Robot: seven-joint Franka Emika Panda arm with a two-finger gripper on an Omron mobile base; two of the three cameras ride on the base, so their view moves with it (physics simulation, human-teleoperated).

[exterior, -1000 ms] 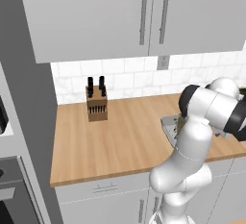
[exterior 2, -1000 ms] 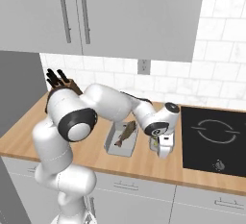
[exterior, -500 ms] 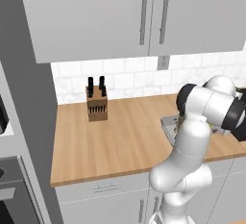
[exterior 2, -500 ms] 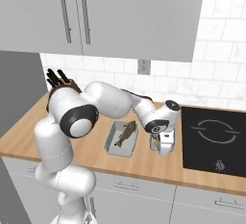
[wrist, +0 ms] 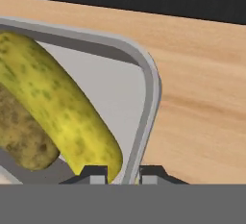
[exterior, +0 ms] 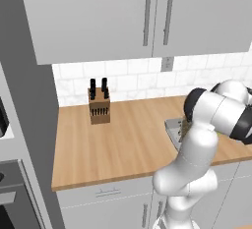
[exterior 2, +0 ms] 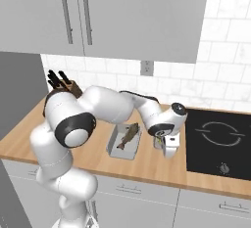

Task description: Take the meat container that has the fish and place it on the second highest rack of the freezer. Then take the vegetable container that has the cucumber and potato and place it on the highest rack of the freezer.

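Observation:
The vegetable container (wrist: 150, 89) is a grey tray on the wooden counter beside the stove. It holds a yellow-green cucumber (wrist: 62, 103) and a brownish potato (wrist: 24, 139). My gripper (wrist: 123, 174) points down at its right edge, one fingertip (wrist: 94, 173) inside the tray and the other outside, shut on the rim. In the right base view the gripper (exterior 2: 168, 149) sits low on the counter and hides most of that tray. The meat container (exterior 2: 113, 148) with the dark fish (exterior 2: 127, 136) lies just left of my hand.
A black cooktop (exterior 2: 220, 136) lies right of the hand. A knife block (exterior: 99, 106) stands at the back of the counter. White wall cabinets (exterior: 123, 12) hang above. A tall grey appliance side (exterior: 27, 125) closes the counter's left end.
The hand has settled slightly lower onto the vegetable container's edge. The trays have not moved.

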